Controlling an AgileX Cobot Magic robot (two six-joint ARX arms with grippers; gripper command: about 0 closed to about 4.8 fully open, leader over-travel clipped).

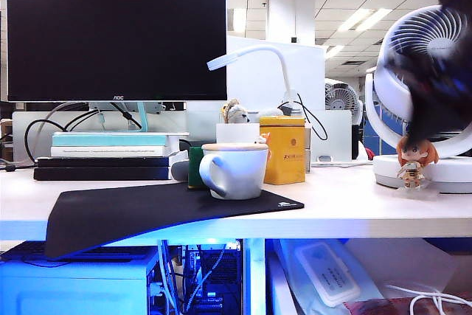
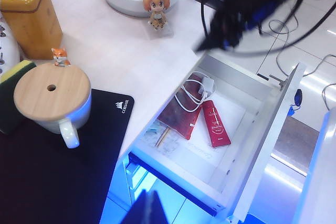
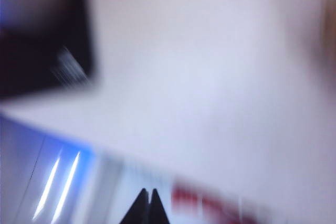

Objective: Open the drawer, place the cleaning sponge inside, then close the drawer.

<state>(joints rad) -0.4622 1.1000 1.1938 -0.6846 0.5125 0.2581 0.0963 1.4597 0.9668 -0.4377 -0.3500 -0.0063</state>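
Right gripper (image 3: 148, 203): I see its fingertips pinched together, empty, blurred above the open wide white flat-fronted drawer (image 2: 260, 145). Left gripper (image 2: 144, 211): closed, holding nothing. Green-and-yellow rectangular cleaning sponge (image 2: 11, 95) on the desk, touching the white lidded mug (image 2: 52, 100).

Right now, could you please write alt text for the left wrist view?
The white drawer stands open, holding a red squeeze tube, a red packet and a white cable. On the desk, the cleaning sponge sits behind a lidded mug.
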